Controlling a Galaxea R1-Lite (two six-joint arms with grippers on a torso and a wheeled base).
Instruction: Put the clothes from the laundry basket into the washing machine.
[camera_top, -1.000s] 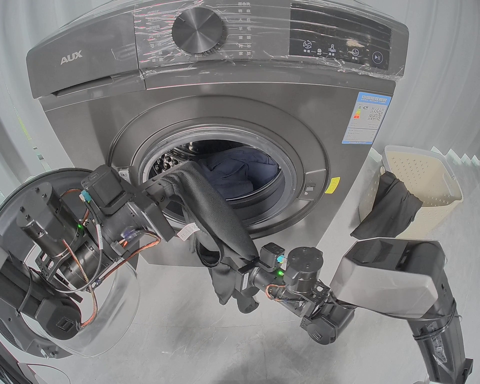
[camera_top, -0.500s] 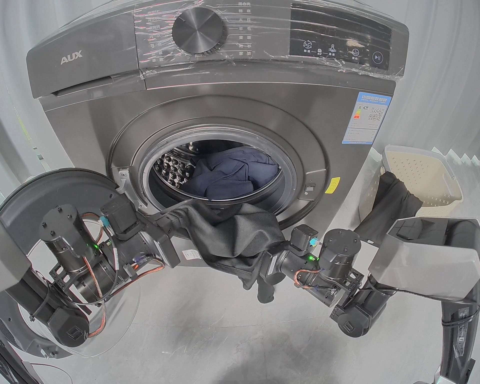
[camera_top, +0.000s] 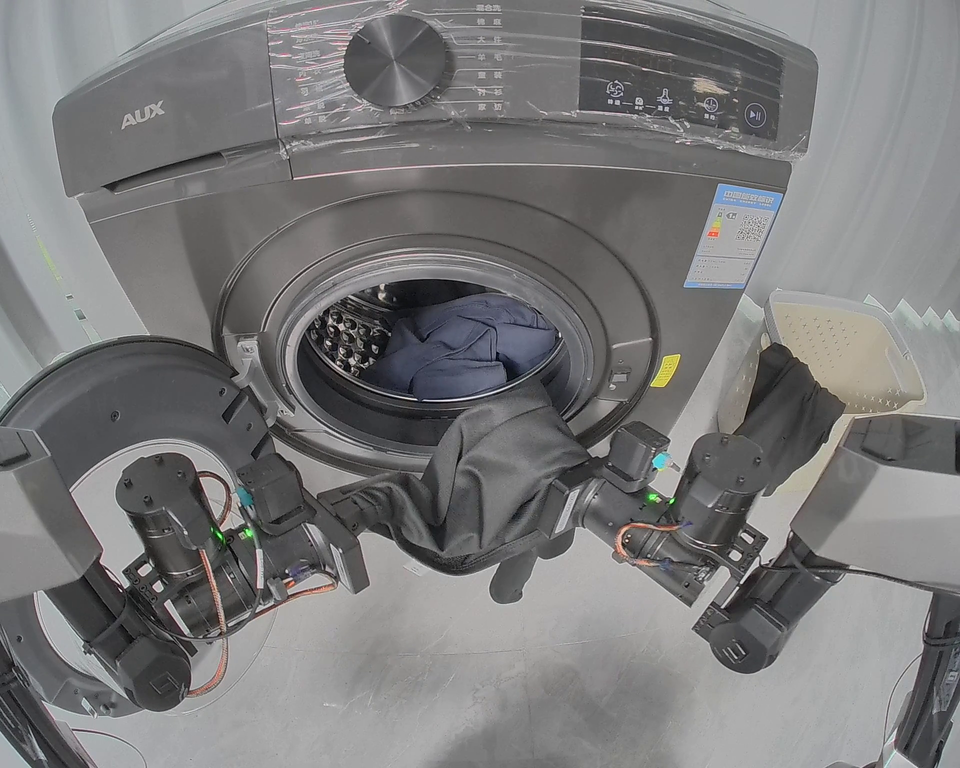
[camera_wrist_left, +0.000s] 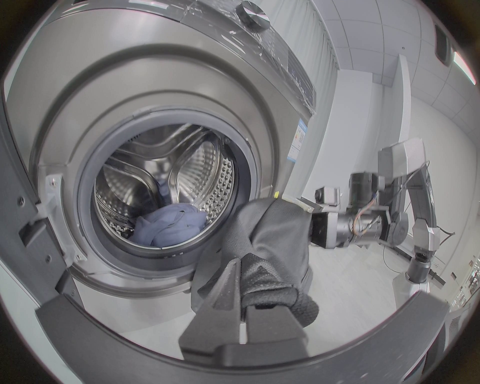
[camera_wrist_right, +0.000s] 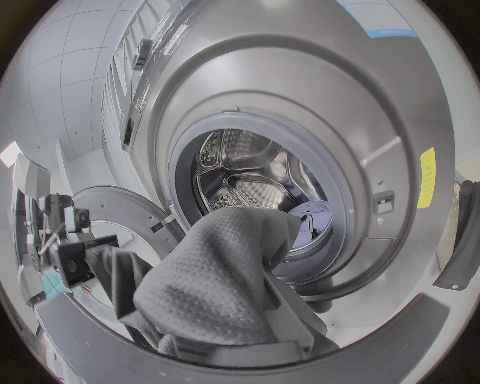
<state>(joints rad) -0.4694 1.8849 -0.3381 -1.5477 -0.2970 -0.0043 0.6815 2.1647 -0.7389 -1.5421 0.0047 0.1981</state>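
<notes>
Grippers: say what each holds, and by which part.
One black garment, slung between them before the washer: the left gripper pinches a bunched edge at one end, the right gripper grips the opposite end.

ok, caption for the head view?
Black garment slung between left gripper and right gripper at the open washing machine lip, blue clothes inside.

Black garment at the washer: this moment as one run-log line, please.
black garment: hung between left gripper and right gripper, at lower lip of drum, not yet inside | drum: navy clothes | laundry basket: dark garment over rim
</notes>
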